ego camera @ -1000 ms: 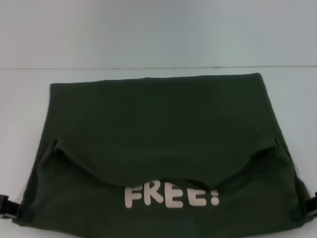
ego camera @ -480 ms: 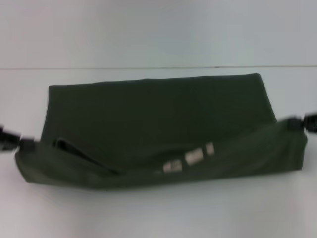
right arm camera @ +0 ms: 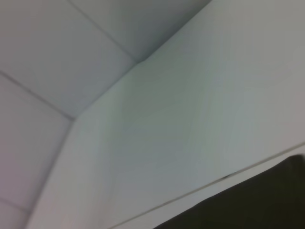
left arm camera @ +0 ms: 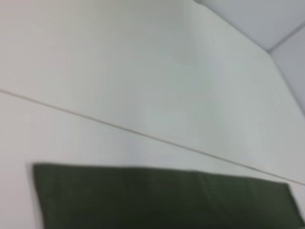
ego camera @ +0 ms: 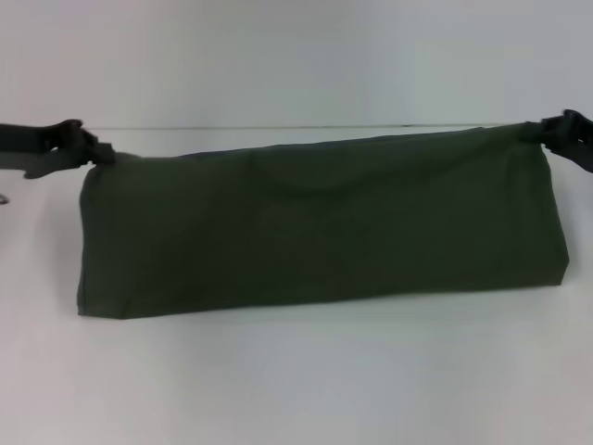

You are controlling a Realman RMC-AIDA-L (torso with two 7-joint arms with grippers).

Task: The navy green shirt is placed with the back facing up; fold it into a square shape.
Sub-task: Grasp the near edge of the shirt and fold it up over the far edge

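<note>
Shirt count: one navy green shirt (ego camera: 320, 227), folded long across the white desk (ego camera: 296, 380). Two claws: left claw (ego camera: 95, 153) and right claw (ego camera: 540, 133) each pinch a far corner closed.

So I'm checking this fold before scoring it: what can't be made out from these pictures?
- Head view: the shirt shows only plain cloth; its layers and lettering are hidden under the top fold.
- Head view: the left gripper and right gripper pinch the far corners; both arms are cut off by the edges.
- Wrist views: neither shows its own fingers, only cloth, table and wall.
</note>
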